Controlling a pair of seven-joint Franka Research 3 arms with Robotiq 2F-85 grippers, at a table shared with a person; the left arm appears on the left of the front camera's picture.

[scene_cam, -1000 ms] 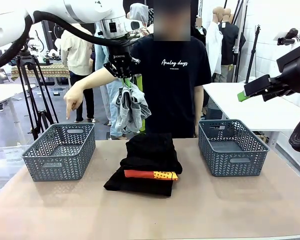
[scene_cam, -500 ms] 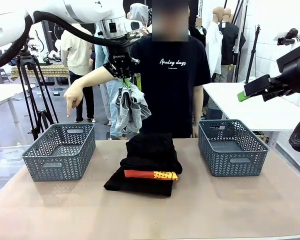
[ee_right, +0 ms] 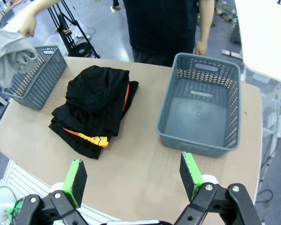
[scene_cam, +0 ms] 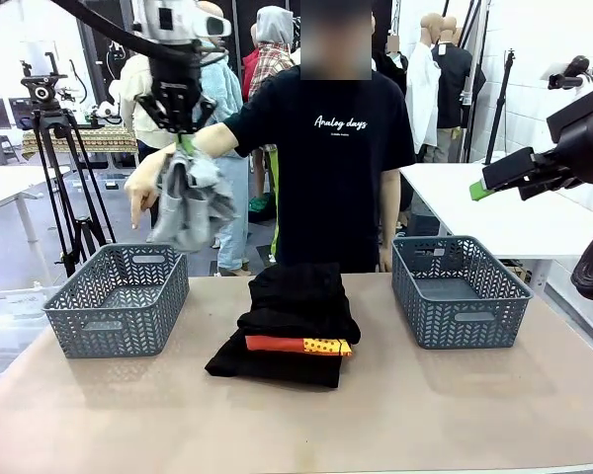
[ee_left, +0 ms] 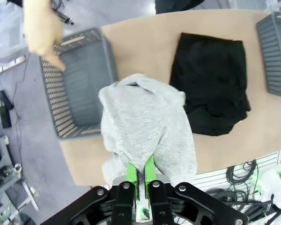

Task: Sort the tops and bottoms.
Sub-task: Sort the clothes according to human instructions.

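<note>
High over the table's left side, my left gripper [scene_cam: 178, 136] is shut on the light grey-white top [scene_cam: 188, 202], which hangs crumpled just right of the left basket [scene_cam: 119, 296]. In the left wrist view the green fingers [ee_left: 132, 172] pinch that grey top [ee_left: 145, 126] beside the basket [ee_left: 79, 84]. A pile of black bottoms [scene_cam: 298, 306] lies mid-table, with the orange top [scene_cam: 296, 345] sandwiched in it. My right gripper [ee_right: 133, 173] stands open, high at the right, with nothing between its fingers.
A person in a black T-shirt stands at the far side; one hand [scene_cam: 141, 197] points down at the left basket. A second grey basket [scene_cam: 460, 291] sits empty at the right. Bare table stretches along the front edge [scene_cam: 296, 434].
My left arm has swung the grey top leftward, from above the pile towards the left basket. The pointing hand and right arm have stayed put.
</note>
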